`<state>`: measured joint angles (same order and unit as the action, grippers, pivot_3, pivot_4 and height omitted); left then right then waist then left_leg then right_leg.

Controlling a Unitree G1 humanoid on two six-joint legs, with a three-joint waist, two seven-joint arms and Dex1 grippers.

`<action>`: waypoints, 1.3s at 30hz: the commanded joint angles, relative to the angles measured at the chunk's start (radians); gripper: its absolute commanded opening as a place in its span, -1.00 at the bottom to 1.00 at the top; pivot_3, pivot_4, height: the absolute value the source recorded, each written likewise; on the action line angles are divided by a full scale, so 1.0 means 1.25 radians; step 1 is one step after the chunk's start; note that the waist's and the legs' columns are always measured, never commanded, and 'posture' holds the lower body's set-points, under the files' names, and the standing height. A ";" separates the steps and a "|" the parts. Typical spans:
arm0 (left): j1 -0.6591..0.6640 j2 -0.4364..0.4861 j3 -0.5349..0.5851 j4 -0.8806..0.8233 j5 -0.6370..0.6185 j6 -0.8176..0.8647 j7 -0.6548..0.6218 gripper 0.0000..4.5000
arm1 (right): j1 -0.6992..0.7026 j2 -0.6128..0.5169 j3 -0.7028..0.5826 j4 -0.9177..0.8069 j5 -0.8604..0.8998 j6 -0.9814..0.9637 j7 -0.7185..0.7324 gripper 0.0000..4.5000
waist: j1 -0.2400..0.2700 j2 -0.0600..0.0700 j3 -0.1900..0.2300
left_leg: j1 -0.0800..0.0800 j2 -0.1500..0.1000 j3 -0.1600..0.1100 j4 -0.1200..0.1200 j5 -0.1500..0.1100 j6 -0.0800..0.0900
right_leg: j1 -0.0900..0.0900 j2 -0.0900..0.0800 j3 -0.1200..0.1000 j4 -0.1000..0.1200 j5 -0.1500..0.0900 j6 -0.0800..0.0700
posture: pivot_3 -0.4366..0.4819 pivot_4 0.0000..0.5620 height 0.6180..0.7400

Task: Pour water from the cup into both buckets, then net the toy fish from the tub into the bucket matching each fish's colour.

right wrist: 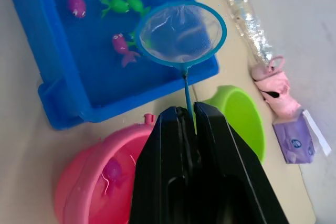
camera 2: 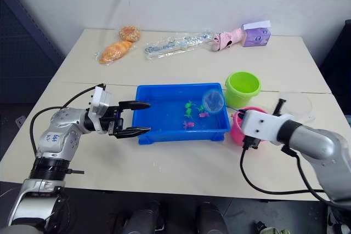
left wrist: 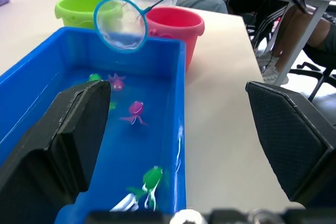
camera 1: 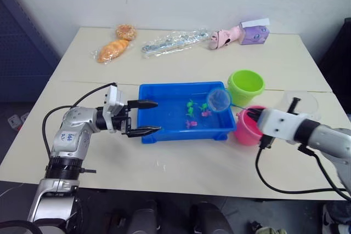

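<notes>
Net [camera 1: 219,98] is held by its thin handle in the right gripper [right wrist: 189,129], whose fingers are closed tight on the handle, so the hoop hangs in the air over the 3 o'clock end of the tub [camera 1: 164,135], not yet in the water. Its long axis runs from the gripper at about 4 o'clock up to the hoop at 10 o'clock, with the mesh facing the fish [camera 1: 190,104]. I think this is ready for a new scoop, because one pink fish already lies in the pink bucket [right wrist: 89,182]. The left gripper [camera 1: 143,118], fingers wide open and empty, sits at the tub's 9 o'clock end, probably to steady it. The green bucket [camera 1: 245,86] and the cup [camera 1: 300,101] stand near.
</notes>
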<state>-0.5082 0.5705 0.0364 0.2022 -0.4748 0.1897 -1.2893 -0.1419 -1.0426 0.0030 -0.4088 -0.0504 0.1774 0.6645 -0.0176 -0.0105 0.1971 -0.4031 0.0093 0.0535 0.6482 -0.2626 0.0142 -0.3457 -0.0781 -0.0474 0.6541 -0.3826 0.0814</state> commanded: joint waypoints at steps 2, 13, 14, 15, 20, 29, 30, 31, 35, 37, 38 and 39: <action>0.014 0.011 0.021 -0.036 -0.006 -0.010 0.008 0.97 | -0.114 0.021 0.081 0.079 -0.139 -0.087 -0.017 -1.00 | 0.000 0.000 0.000 | 0.000 0.000 0.000 0.001 0.000 0.000 | 0.000 0.000 0.000 0.000 0.000 0.000 | -0.05 -0.47 1.00; 0.030 0.014 0.027 -0.051 -0.010 -0.009 0.020 0.97 | -0.212 0.053 0.108 0.204 -0.151 -0.263 0.045 -1.00 | 0.000 0.000 0.000 | -0.001 0.000 0.000 0.001 0.000 0.000 | 0.000 0.000 -0.001 0.001 0.000 0.000 | -0.05 -0.47 1.00; 0.031 0.014 0.028 -0.052 -0.011 -0.009 0.021 0.97 | -0.212 0.055 0.106 0.205 -0.149 -0.270 0.049 -1.00 | 0.000 0.000 0.000 | -0.001 0.000 0.000 0.001 0.000 0.000 | 0.000 0.000 -0.001 0.001 0.000 0.000 | -0.05 -0.47 1.00; 0.032 0.013 0.028 -0.053 -0.011 -0.009 0.023 0.97 | -0.210 0.057 0.103 0.207 -0.150 -0.274 0.053 -1.00 | 0.000 0.000 0.000 | -0.001 0.000 0.000 0.001 0.000 0.000 | 0.000 0.000 -0.001 0.001 0.000 0.000 | -0.05 -0.47 1.00; 0.038 0.013 0.026 -0.062 -0.013 -0.006 0.029 0.97 | -0.213 0.061 0.102 0.233 -0.165 -0.299 0.062 -1.00 | 0.000 0.000 0.000 | -0.001 0.000 0.000 0.001 0.000 0.000 | 0.000 0.000 -0.001 0.001 0.000 0.000 | -0.05 -0.47 1.00; 0.037 0.005 0.023 -0.076 -0.014 -0.005 0.043 0.97 | -0.236 0.090 0.119 0.299 -0.231 -0.331 0.036 -1.00 | -0.007 0.000 0.000 | 0.000 0.000 0.000 0.001 0.000 0.000 | -0.001 0.000 -0.001 0.002 0.000 0.000 | -0.05 -0.47 1.00; 0.035 0.004 0.023 -0.077 -0.014 -0.005 0.045 0.97 | -0.237 0.093 0.124 0.306 -0.237 -0.338 0.039 -1.00 | -0.007 0.000 0.000 | 0.000 0.000 0.000 0.001 0.000 0.000 | 0.000 0.000 -0.001 0.002 0.000 0.000 | -0.05 -0.47 1.00; 0.034 0.003 0.023 -0.077 -0.013 -0.006 0.048 0.97 | -0.238 0.096 0.126 0.313 -0.240 -0.344 0.040 -1.00 | -0.007 0.000 0.000 | 0.000 0.000 0.000 0.001 0.000 0.000 | -0.001 0.000 -0.001 0.002 0.000 0.000 | -0.05 -0.47 1.00; 0.034 0.001 0.024 -0.077 -0.013 -0.008 0.052 0.97 | -0.246 0.107 0.134 0.332 -0.247 -0.365 0.042 -1.00 | -0.008 0.000 0.000 | 0.000 0.000 0.000 0.001 0.000 0.000 | 0.000 0.000 -0.001 0.002 0.000 0.000 | -0.05 -0.47 1.00; 0.035 0.001 0.024 -0.077 -0.013 -0.008 0.053 0.97 | -0.250 0.112 0.139 0.339 -0.253 -0.371 0.042 -1.00 | -0.008 0.000 0.000 | 0.000 0.000 0.000 0.001 0.000 -0.001 | -0.001 0.000 -0.001 0.002 0.000 0.000 | -0.05 -0.47 1.00; 0.035 0.001 0.024 -0.077 -0.013 -0.008 0.054 0.97 | -0.251 0.113 0.140 0.342 -0.255 -0.373 0.043 -1.00 | -0.008 0.000 0.000 | 0.000 0.000 0.000 0.001 0.000 -0.001 | -0.001 0.000 -0.001 0.002 0.000 0.000 | -0.05 -0.47 1.00; 0.036 0.002 0.024 -0.078 -0.013 -0.008 0.055 0.97 | -0.254 0.115 0.144 0.345 -0.260 -0.375 0.045 -1.00 | -0.007 0.000 0.000 | 0.000 0.000 0.000 0.001 0.000 -0.001 | -0.001 0.000 -0.001 0.002 0.000 0.000 | -0.05 -0.47 1.00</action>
<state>-0.4599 0.5691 0.0417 0.1324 -0.4751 0.1895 -1.2236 -0.4364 -0.8985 0.1916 0.0311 -0.3715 -0.2790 0.7236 -0.0269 -0.0105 0.1972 -0.4034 0.0093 0.0532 0.6494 -0.2620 0.0136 -0.3464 -0.0782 -0.0487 0.6567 -0.3827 0.0814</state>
